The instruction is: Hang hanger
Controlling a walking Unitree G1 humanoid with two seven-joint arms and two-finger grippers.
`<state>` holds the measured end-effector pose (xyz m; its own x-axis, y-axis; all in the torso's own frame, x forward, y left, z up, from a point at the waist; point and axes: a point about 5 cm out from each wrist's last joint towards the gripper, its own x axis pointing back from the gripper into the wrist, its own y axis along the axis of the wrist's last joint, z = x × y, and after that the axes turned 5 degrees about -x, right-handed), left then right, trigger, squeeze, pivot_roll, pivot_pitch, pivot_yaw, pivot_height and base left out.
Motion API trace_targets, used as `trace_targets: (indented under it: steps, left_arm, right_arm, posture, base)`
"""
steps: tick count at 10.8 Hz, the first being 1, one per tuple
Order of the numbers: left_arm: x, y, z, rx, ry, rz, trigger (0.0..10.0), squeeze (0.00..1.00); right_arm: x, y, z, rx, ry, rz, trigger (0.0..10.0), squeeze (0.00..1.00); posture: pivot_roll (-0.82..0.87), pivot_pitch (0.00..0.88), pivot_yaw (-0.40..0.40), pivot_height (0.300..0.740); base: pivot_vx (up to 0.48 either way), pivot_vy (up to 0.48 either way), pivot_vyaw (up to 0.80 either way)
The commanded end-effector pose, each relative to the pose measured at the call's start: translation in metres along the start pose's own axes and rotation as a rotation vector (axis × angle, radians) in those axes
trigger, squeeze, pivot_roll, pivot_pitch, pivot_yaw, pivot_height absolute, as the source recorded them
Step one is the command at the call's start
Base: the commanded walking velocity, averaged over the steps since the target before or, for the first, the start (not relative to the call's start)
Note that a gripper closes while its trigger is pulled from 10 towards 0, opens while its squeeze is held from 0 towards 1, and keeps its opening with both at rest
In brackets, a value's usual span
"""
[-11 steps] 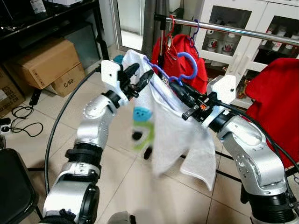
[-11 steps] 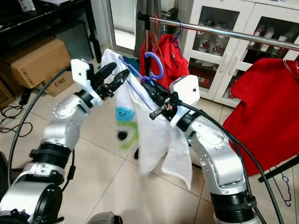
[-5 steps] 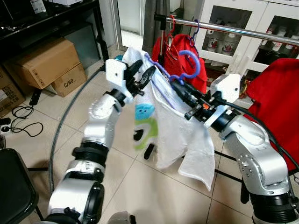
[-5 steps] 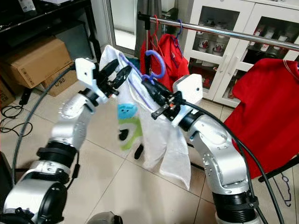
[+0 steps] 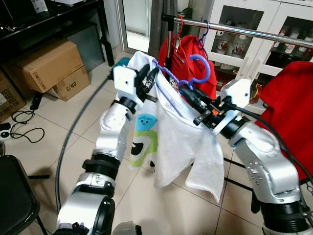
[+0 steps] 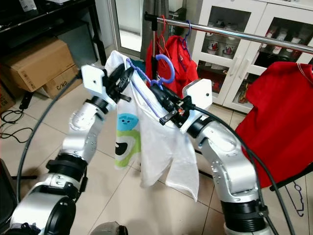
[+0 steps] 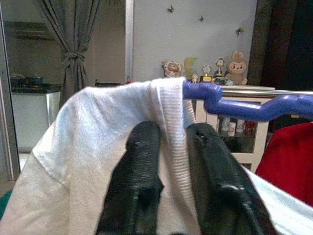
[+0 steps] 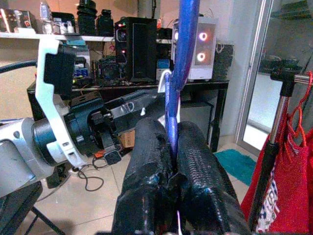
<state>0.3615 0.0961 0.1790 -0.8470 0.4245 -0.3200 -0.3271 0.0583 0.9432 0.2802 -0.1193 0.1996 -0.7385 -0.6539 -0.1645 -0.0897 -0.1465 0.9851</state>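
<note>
**Two grippers holding a shirt on a hanger below the rail**

Nearest the robot, the white shirt (image 5: pixel 176 142) is drooping below the hanger, soft and light, its printed front sagging toward the tiled floor (image 5: pixel 58 127). It is likely to swing and slide along the hanger's arms, so the hold belongs on the plastic, not the cloth.

The right gripper (image 5: pixel 191 98) is pinching the blue hanger (image 5: pixel 198 68) at its neck, just under the hook, fingers (image 8: pixel 200 171) closed tight on the thin stem. This is the stiff part and the sound place to grip; the smooth plastic may twist if squeezed loosely.

The left gripper (image 5: pixel 146 81) is clamping the shirt's ribbed collar at the hanger's shoulder end, fingers (image 7: pixel 142 166) nearly together with the fabric between them.

The hanger is hovering below and in front of the metal rail (image 5: pixel 244 30), its hook not yet over it. On the rail, a red garment (image 5: pixel 188 58) is hanging behind the hanger; a white cabinet (image 5: pixel 264 24) is standing beyond.
</note>
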Motion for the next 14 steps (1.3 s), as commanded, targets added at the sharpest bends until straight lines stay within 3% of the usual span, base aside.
trace_targets:
  steps: [1, 7, 8, 10, 11, 12, 14]
  left_arm:
    - [0.001, -0.004, 0.0, -0.008, 0.019, 0.017, 0.0, 0.0]
    - [0.005, -0.01, 0.015, 0.016, 0.094, 0.064, 0.0, 0.0]
    - [0.004, -0.003, 0.015, 0.031, 0.05, 0.027, 0.0, 0.0]
    - [0.006, 0.012, 0.006, 0.078, -0.173, -0.021, 0.0, 0.0]
    - [0.01, 0.022, 0.001, 0.134, -0.336, -0.027, 0.0, 0.0]
    - [0.015, 0.027, -0.003, 0.144, -0.454, -0.017, 0.0, 0.0]
    - [0.014, 0.033, 0.008, 0.113, -0.473, 0.033, 0.0, 0.0]
  right_arm:
    - [0.0, 0.004, 0.001, 0.011, 0.004, -0.03, 0.0, 0.0]
    - [0.0, 0.003, 0.0, 0.006, 0.002, -0.022, 0.0, 0.0]
    - [0.002, -0.001, -0.003, 0.03, -0.016, 0.025, 0.0, 0.0]
    - [0.006, -0.012, -0.011, 0.157, -0.034, 0.185, 0.0, 0.0]
    - [0.009, -0.019, -0.014, 0.226, -0.02, 0.275, 0.0, 0.0]
    - [0.011, -0.022, -0.013, 0.232, -0.003, 0.305, 0.0, 0.0]
    - [0.014, -0.025, -0.013, 0.245, 0.014, 0.354, 0.0, 0.0]
  posture:
    - [0.01, 0.0, 0.008, 0.74]
    - [0.01, 0.0, 0.015, 0.74]
    - [0.01, 0.0, 0.015, 0.74]
    - [0.01, 0.0, 0.017, 0.74]
    - [0.01, 0.0, 0.017, 0.74]
    - [0.02, 0.0, 0.013, 0.74]
    - [0.01, 0.0, 0.016, 0.74]
  base:
    - [0.0, 0.0, 0.0]
    - [0.0, 0.0, 0.0]
    - [0.0, 0.0, 0.0]
    - [0.0, 0.0, 0.0]
    - [0.0, 0.0, 0.0]
    - [0.0, 0.0, 0.0]
    - [0.0, 0.0, 0.0]
